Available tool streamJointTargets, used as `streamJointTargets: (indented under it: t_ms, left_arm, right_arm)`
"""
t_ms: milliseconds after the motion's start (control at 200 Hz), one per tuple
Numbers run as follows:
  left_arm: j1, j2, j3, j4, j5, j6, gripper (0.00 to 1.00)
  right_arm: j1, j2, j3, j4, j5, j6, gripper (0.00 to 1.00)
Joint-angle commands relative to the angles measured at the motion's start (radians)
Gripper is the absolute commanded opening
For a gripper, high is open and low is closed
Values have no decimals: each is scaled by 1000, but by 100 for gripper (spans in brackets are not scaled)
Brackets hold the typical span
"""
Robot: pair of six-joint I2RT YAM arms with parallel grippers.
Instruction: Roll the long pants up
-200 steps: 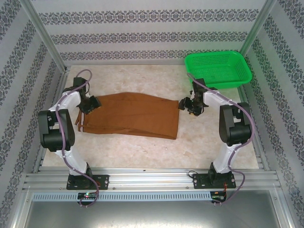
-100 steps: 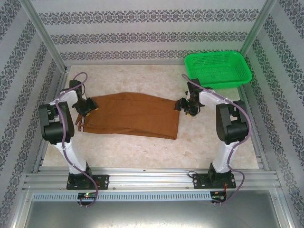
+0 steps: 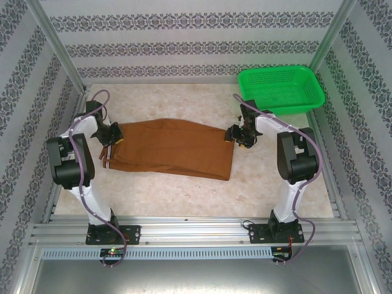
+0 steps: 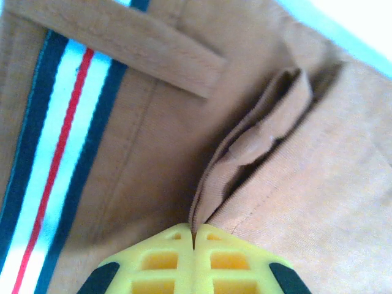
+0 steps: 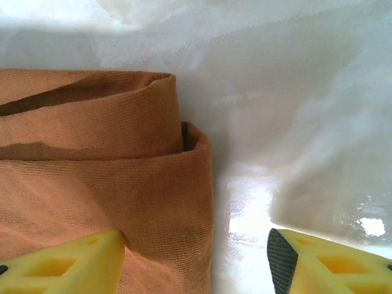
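Observation:
The long pants (image 3: pixel 171 150) lie folded flat across the middle of the table, a rust-brown cloth with the waistband at the left. A striped band of dark blue, white and red (image 4: pixel 61 141) runs along that waistband. My left gripper (image 3: pixel 115 138) is at the waistband's far corner, and in the left wrist view it (image 4: pixel 193 236) is shut on a thin raised fold of the pants (image 4: pixel 257 147). My right gripper (image 3: pixel 236 136) is low at the cloth's right far corner. In the right wrist view it (image 5: pixel 196 245) stands open, with the folded cloth edge (image 5: pixel 184 202) between its fingers.
A green plastic basket (image 3: pixel 278 109) stands at the back right, just behind the right arm. Bare pale tabletop (image 3: pixel 275 177) stretches in front of the pants and to their right. Patterned walls and metal posts enclose the table on three sides.
My left gripper has stayed at the waistband corner and shut on a fold of cloth. The right gripper has edged left to the pants' right end, still open.

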Motion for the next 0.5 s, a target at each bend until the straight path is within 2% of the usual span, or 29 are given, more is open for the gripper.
streamJointTargets:
  t_ms: [0,260,485,495]
  left_arm:
    - [16,-112,35,-61,3,-16,0]
    - [102,-214,97,-203,-55,0,0]
    - [155,-190,88,-224,-103,-4,0]
    - [155,-186,89,-227,-108,-4,3]
  right_arm:
    - [12,11,36,-26,26,16,65]
    - [13,9,56,-26,23,23,65]
    - [35,35,85,-29,17,26,65]
    - [36,36,87,-29,16,26,65]
